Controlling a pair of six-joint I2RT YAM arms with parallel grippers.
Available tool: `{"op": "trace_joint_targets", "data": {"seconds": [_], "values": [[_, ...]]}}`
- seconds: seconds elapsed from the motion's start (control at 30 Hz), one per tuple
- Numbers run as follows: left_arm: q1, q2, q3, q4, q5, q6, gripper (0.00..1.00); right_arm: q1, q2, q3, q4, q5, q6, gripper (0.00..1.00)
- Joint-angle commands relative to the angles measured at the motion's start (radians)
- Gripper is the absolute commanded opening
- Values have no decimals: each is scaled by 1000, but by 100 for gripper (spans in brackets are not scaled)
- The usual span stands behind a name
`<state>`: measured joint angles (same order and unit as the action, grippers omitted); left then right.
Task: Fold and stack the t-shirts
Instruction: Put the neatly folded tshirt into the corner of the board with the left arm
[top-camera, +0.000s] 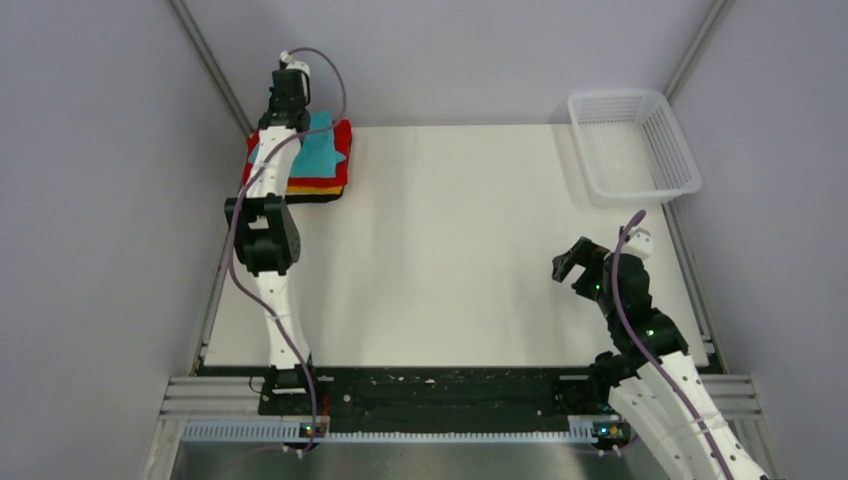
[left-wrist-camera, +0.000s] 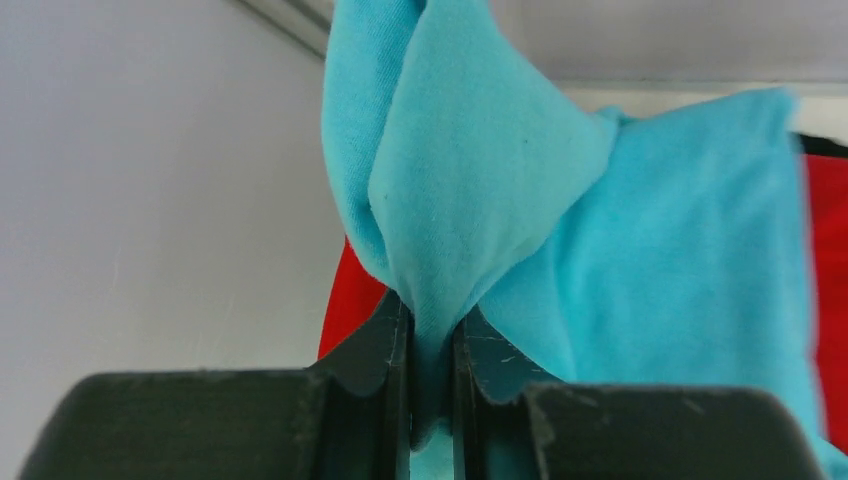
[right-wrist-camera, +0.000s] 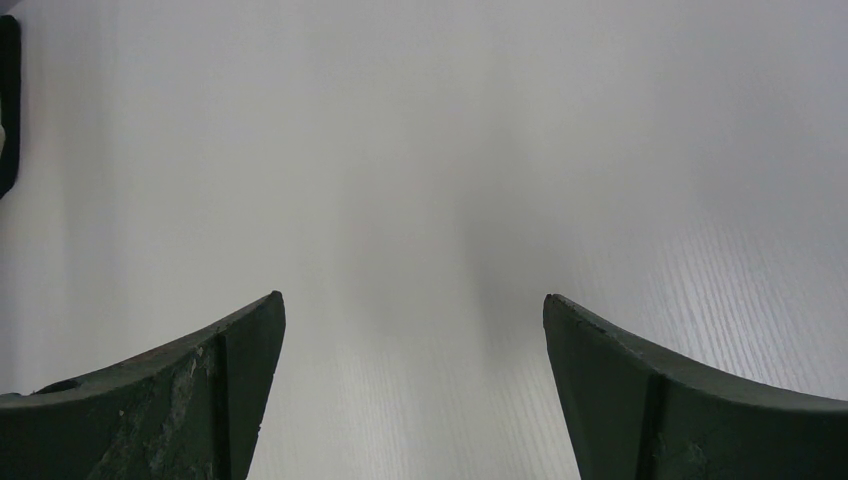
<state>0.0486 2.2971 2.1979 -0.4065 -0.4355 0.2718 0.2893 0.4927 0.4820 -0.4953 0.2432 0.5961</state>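
**A:** Top view first. Where is the tee?

**B:** The turquoise t-shirt (top-camera: 325, 150) lies on top of the stack in the far left corner of the tabletop (top-camera: 450, 250), with your left arm (top-camera: 268, 200) stretched over it. Under it you see the red t-shirt (top-camera: 346, 135), then thin edges of the orange t-shirt (top-camera: 315, 187) and the black t-shirt (top-camera: 318, 197). That makes four tees, one of each colour. There is also one white mesh basket (top-camera: 632, 145) in the far right corner, and there are two arms.

**A:** And the left wrist view?

**B:** Your left end effector (left-wrist-camera: 432, 350) is clenched on a bunched fold of the turquoise tee, and the cloth rises from the jaws in a peak. Red shows beneath it on both sides. I judge this to be the placing step. Lower the pinched fold until it lies flat and square its edges to the red tee below. Only then let go, and lift straight up. A sideways pull would likely drag the top layer and skew the stack.

**A:** Right wrist view?

**B:** Your right end effector (right-wrist-camera: 412, 296) is spread wide and grasps nothing, with only white tabletop under it. In the top view it sits near the right edge, well apart from the stack. If the turquoise top stays rumpled once you let go, you could bring this arm across to smooth it.
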Motion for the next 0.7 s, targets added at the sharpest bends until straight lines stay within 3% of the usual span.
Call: {"op": "trace_joint_targets", "data": {"seconds": [0.0,0.33,0.67], "values": [[-103,-220,-14,72,19,21,0,-11,-13,15,23,14,-1,99],[-189,-292,4,9,-26,41,0,-10,-31,6,40,-16,-10,99],[-187,-223,-43,45,-19,48,0,-11,-38,3,43,-1,-10,99]]}}
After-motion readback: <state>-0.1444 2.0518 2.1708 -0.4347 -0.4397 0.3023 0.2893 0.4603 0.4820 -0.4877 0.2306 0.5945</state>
